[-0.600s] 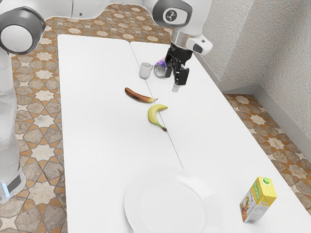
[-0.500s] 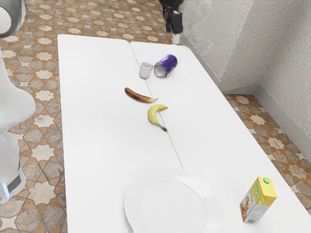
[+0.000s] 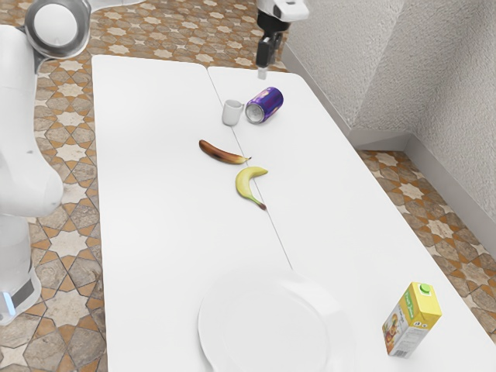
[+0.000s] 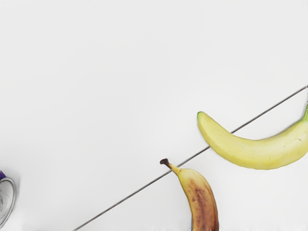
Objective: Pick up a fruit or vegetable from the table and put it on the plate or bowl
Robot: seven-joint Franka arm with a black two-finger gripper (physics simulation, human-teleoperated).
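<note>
The yellow banana [image 3: 250,184] lies flat on the white desk [image 3: 155,201] a little above the middle of the exterior frame. It curves across the thin seam that runs the length of the desk. Just up and to the left of it lies a brown, overripe banana [image 3: 223,152], near but not touching, with its tip reaching toward the same seam. In the wrist view the yellow banana [image 4: 255,149] straddles the seam line. The brown banana [image 4: 199,199] points its dark stem at that line just beside it, and both rest on the bare desk [image 4: 120,72]. The plate [image 3: 263,333], large and white, sits at the lower centre of the exterior frame, well apart from both fruits. Further up the frame from the bananas a small white cup [image 3: 232,112] stands upright. A purple can [image 3: 264,105] lies on its side just beside the cup on the right, and its metal end [image 4: 5,197] edges into the wrist view. A yellow juice carton [image 3: 411,318] stands at the lower right corner of the desk. The claw [image 3: 264,58] hangs at the upper centre of the frame, past the can and well apart from the fruit. Whether it is apart or together cannot be told from here. The arm's white body [image 3: 23,155] fills the left edge over the patterned tile floor [image 3: 62,225].
</note>
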